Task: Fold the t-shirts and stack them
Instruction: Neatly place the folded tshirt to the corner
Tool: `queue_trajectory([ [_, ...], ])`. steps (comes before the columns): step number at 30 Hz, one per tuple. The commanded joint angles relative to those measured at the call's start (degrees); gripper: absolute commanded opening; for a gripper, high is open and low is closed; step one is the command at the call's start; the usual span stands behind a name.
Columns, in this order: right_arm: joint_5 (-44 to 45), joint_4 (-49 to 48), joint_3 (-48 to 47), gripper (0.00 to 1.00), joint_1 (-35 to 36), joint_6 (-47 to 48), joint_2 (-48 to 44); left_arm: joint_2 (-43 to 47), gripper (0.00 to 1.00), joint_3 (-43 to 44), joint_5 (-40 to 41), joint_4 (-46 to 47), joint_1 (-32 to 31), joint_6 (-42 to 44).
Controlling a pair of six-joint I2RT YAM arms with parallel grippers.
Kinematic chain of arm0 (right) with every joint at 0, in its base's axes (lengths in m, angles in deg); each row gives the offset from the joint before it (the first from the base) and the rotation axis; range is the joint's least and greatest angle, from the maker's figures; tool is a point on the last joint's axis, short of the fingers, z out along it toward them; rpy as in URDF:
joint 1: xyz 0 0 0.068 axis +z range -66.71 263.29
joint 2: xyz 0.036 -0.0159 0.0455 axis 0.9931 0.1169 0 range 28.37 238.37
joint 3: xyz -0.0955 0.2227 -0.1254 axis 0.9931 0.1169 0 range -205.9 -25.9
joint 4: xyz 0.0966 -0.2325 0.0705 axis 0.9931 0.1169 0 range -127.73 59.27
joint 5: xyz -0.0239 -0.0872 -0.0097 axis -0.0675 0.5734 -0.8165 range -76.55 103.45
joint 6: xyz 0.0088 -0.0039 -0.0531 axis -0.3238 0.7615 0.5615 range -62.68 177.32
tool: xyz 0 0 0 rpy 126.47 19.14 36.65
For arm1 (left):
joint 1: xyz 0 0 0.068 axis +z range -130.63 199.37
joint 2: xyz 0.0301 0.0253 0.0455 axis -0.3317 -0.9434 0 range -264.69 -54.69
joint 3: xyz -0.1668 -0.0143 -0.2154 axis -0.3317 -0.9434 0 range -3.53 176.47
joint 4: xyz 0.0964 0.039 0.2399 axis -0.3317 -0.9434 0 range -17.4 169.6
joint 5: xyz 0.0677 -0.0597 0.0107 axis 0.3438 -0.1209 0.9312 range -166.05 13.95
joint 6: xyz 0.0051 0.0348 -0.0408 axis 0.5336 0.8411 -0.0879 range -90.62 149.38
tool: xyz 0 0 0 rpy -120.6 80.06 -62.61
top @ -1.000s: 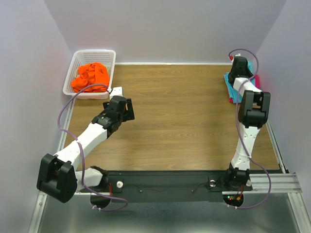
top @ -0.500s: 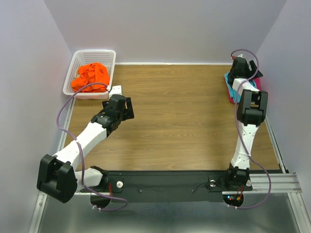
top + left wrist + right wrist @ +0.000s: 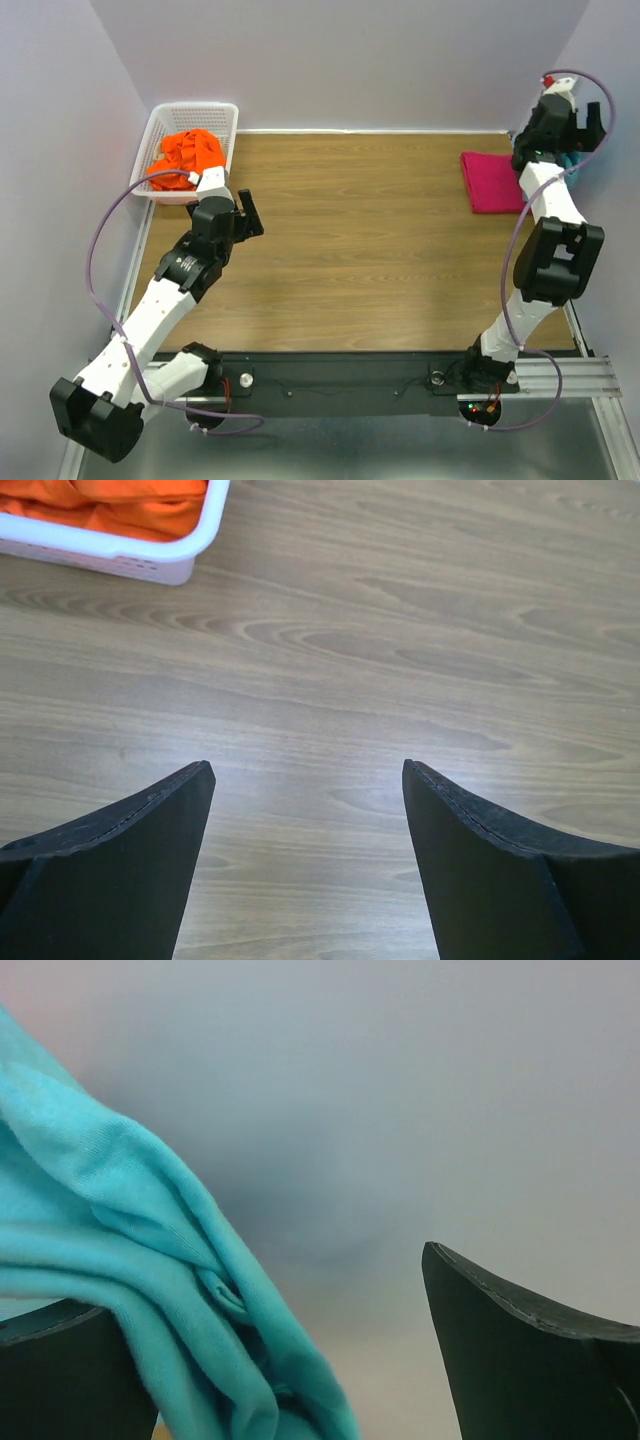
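I am holding my left end effector spread wide above the desk, near the white basket where the orange t-shirt is lying crumpled. My right end effector is gaping wide too, up by the right wall. The turquoise t-shirt is draping over one finger, not pinched. The magenta t-shirt is lying folded at the desk's far right.

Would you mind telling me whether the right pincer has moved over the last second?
Yes. The right pincer has swung rightward toward the right wall, taking the turquoise shirt with it and uncovering the magenta shirt.
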Motion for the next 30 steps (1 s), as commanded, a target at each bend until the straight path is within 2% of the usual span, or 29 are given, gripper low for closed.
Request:
queue_trajectory([
  [1,-6.41,-3.29,2.97,1.0,-2.64,-7.06,-0.99,3.19,0.88,0.61,1.05,-0.49,0.4,0.32],
  [5,-12.67,-1.54,3.43,0.99,-2.56,-11.88,4.61,4.42,0.88,0.25,-0.19,-1.98,0.4,0.23],
  [7,-11.71,-0.04,2.02,0.98,-2.65,-13.48,7.53,4.6,0.88,0.87,0.07,-3.12,0.4,0.32],
  [8,-10.75,0.31,1.32,0.94,-2.65,-13.74,9.63,4.69,0.88,0.87,0.42,-3.91,0.4,0.67],
  [10,-10.21,0.49,0.78,0.7,-2.65,-13.4,10.7,4.86,0.88,1.04,1.21,-4.53,0.4,1.2],
  [11,-10.13,0.67,0.61,0.52,-2.56,-13.05,10.88,4.86,0.88,1.04,1.39,-5.05,0.4,1.46],
  [12,-10.56,0.76,0.69,0.21,-2.56,-13.04,10.18,4.86,0.88,1.04,1.65,-5.15,0.4,1.55],
  [13,-10.91,0.84,0.87,0.12,-2.56,-13.39,9.66,4.95,0.88,1.04,1.83,-5.15,0.4,1.64],
  [14,-11.35,1.02,1.04,0.08,-2.56,-13.39,9.22,4.95,0.88,0.96,1.75,-4.97,0.4,1.64],
  [16,-11.44,1.55,1.13,0.08,-2.56,-13.04,8.16,4.86,0.88,0.43,1.4,-4.45,0.4,1.64],
  [18,-13.63,2.69,1.75,0.13,-2.56,-13.74,7.19,4.69,0.88,0.08,1.04,-3.83,0.4,1.64],
  [19,-14.6,3.21,2.01,0.3,-2.56,-14.27,6.67,4.6,0.88,-0.01,0.78,-3.57,0.4,1.55],
  [22,-17.59,6.46,2.71,0.54,-2.47,-18.48,5.52,4.51,0.88,-0.36,0.25,-3.04,0.4,1.47],
  [23,-18.38,6.9,3.06,0.57,-2.47,-19.1,5.69,4.51,0.88,-0.36,0.16,-2.86,0.4,1.47],
  [30,-22.25,10.34,5.0,0.61,-2.47,-23.23,7.01,3.37,0.88,-0.28,0.34,-3.21,0.4,1.73],
])
